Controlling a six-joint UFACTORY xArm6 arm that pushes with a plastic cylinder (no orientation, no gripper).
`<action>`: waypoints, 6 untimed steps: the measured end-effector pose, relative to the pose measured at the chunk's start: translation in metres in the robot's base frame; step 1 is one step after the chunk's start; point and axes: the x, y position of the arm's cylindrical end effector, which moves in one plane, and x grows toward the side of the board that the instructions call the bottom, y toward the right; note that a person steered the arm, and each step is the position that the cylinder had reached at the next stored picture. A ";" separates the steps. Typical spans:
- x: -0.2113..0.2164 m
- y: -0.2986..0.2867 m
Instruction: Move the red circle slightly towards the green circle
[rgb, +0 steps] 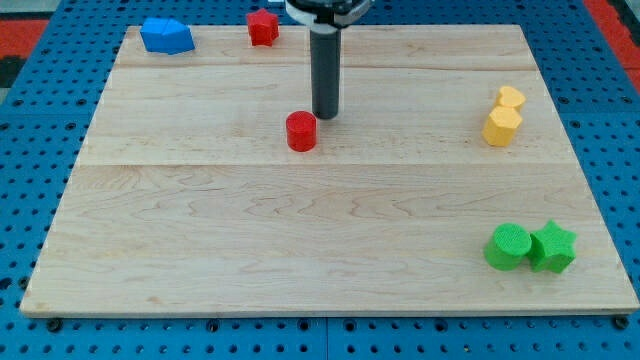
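The red circle (301, 131) sits on the wooden board (300, 240), a little above and to the left of centre. My tip (326, 116) stands just beside it, toward the view's upper right; there are no fingers, only the bare rod. The green circle (508, 246) lies well apart at the lower right, touching a green star (553, 247). Two yellow blocks (504, 115) sit touching at the right edge.

The arm enters from the view's top, near the middle, and ends in a straight dark rod (326, 75) standing upright. My tip (326, 116) rests low at the rod's foot, in the view's upper half.
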 end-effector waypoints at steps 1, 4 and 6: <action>-0.016 -0.052; 0.080 0.016; 0.078 -0.043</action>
